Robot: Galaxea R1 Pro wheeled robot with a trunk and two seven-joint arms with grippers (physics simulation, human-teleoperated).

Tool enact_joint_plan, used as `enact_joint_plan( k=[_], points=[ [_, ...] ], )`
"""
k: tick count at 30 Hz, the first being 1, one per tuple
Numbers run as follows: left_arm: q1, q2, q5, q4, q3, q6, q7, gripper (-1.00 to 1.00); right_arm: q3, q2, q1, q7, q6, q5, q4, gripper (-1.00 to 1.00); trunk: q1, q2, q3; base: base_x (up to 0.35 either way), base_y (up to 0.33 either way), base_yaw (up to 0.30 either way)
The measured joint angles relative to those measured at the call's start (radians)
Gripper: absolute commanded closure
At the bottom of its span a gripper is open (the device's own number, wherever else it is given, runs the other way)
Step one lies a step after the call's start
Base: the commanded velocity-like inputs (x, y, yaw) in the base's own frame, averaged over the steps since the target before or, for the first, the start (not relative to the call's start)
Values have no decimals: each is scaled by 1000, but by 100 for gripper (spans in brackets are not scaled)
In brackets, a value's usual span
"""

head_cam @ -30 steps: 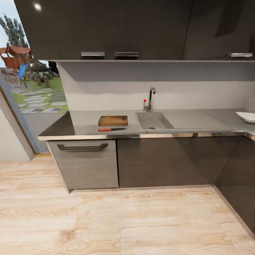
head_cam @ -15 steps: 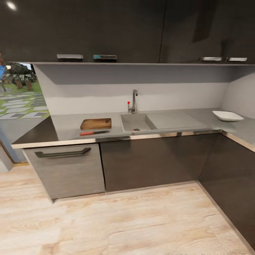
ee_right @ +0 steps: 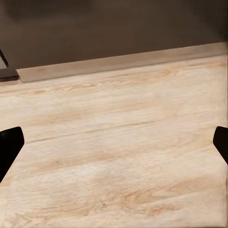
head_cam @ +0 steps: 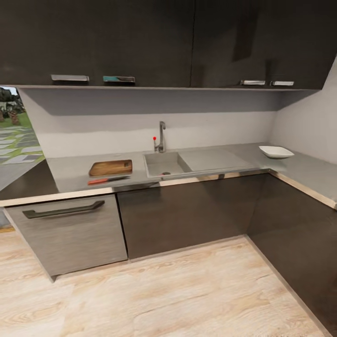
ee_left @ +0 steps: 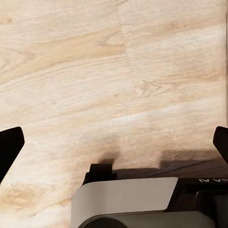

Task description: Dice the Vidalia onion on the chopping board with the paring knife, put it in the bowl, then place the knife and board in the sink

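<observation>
The brown chopping board [head_cam: 111, 167] lies flat on the grey countertop [head_cam: 70, 169], left of the sink [head_cam: 161, 163]. In front of the board lies the red-handled paring knife [head_cam: 107, 179]. The sink's chrome tap [head_cam: 161, 136] stands against the back wall. The white bowl [head_cam: 276, 151] sits far right, near the counter's corner. The Vidalia onion is hidden from this angle. My left gripper [ee_left: 114, 147] is open over bare wooden floor. My right gripper [ee_right: 114, 147] is open too, above the floor near a cabinet base.
Dark base cabinets [head_cam: 187, 210] and a grey drawer front with a bar handle [head_cam: 63, 209] stand under the counter. The counter turns the corner along the right wall [head_cam: 304, 175]. Dark upper cabinets [head_cam: 140, 42] hang overhead. Light wooden floor [head_cam: 178, 290] lies between me and the counter.
The camera has swung to the right, so board, knife, sink and bowl all sit further left in the picture. Nothing on the counter has moved.
</observation>
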Motion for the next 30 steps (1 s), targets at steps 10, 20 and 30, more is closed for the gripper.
enact_joint_plan(
  k=[10,20,30],
  points=[
    [0,0,0,1,0,0,0,-100,0,0,0,0,0,0,0,-100,0,0,12,0,0,-207],
    [0,0,0,1,0,0,0,-100,0,0,0,0,0,0,0,-100,0,0,23,0,0,-207],
    [0,0,-1,-2,0,0,0,-100,1,0,0,0,0,0,0,-100,0,0,35,0,0,-207]
  ],
)
